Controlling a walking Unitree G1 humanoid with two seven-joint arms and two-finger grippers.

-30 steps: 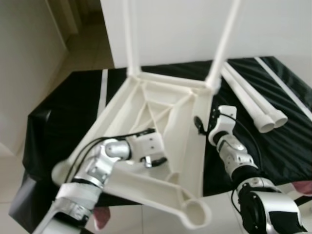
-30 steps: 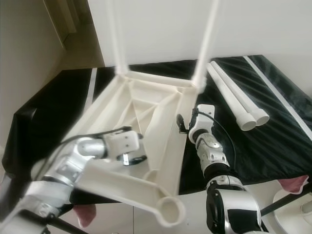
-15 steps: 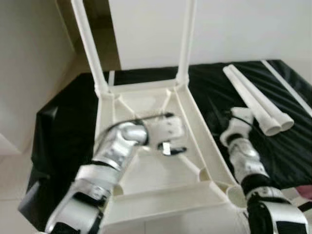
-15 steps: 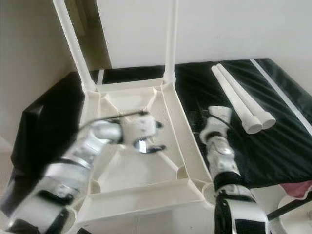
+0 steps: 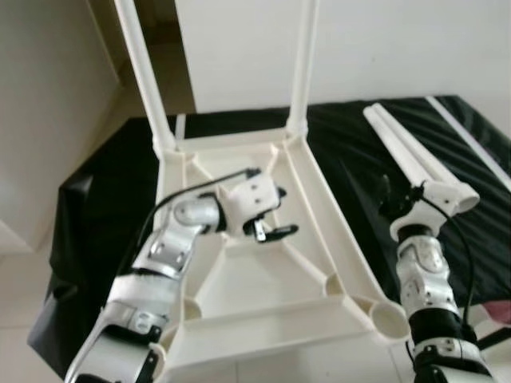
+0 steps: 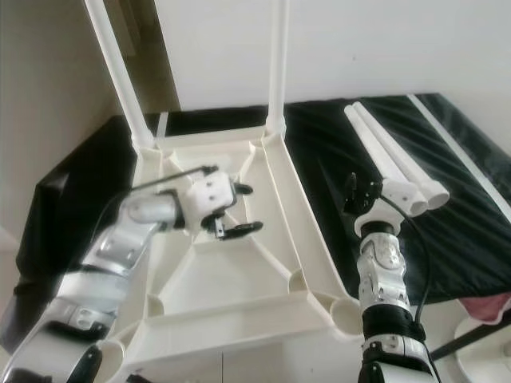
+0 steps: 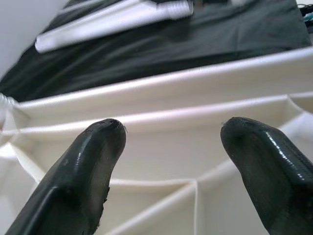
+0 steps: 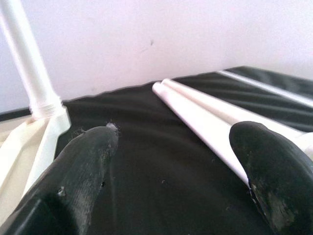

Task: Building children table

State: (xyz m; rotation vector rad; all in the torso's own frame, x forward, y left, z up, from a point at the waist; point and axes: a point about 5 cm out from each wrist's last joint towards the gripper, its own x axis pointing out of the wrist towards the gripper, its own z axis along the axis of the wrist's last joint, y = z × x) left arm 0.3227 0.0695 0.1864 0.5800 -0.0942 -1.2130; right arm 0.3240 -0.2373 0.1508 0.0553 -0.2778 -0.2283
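Hovering over the middle of the frame, the left gripper (image 5: 275,226) has its two black fingers spread wide and holds nothing; in the left wrist view its fingertips (image 7: 100,147) frame the ribs beneath them with clear space between. The right gripper (image 8: 173,161), at the right of the frame, is likewise wide open and empty, raised above the black cloth (image 5: 351,159) close to the near ends of the two loose legs (image 5: 415,163).

The white plastic tabletop (image 5: 263,319) lies upside down in the centre and lower part of the frame, its ribbed underside facing up. Two legs (image 5: 304,64) stand fitted in its far corners, rising toward the top of the frame. The near right corner socket (image 5: 390,319) is open. The loose legs lie side by side, touching, at upper right.
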